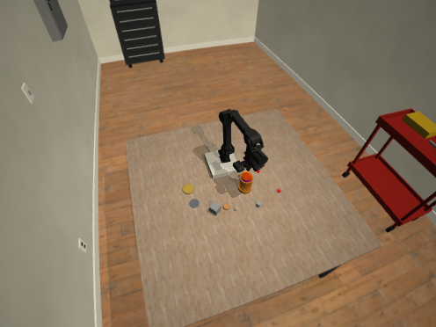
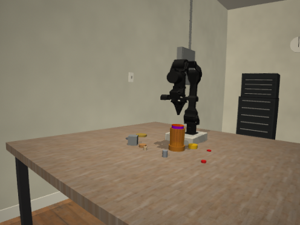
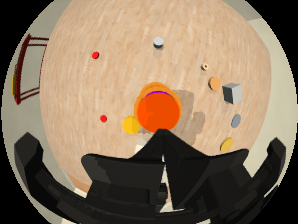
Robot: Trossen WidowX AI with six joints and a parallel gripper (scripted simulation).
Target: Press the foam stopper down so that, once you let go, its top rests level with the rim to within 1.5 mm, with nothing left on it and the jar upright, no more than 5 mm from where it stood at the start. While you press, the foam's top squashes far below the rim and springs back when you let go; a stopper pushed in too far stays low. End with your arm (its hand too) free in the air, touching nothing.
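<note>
An orange jar [image 2: 176, 139] stands upright on the table just in front of the arm's white base [image 2: 188, 136]. Its red-orange foam stopper [image 2: 178, 125] sits in the mouth with a purple band showing above the rim. The jar also shows in the top view [image 1: 245, 182] and the stopper fills the middle of the wrist view [image 3: 158, 111]. My gripper [image 2: 178, 112] is shut and empty, pointing straight down, a short way above the stopper and clear of it. It also shows in the top view [image 1: 254, 169].
Small pieces lie around the jar: a grey cube [image 2: 132, 140], a yellow disc [image 2: 141, 135], a tan disc [image 2: 142, 146], a small grey cylinder [image 2: 164, 153], a yellow disc by the jar's foot [image 2: 193, 146] and two red dots [image 2: 204, 161]. A red cart [image 1: 402, 164] stands off the table.
</note>
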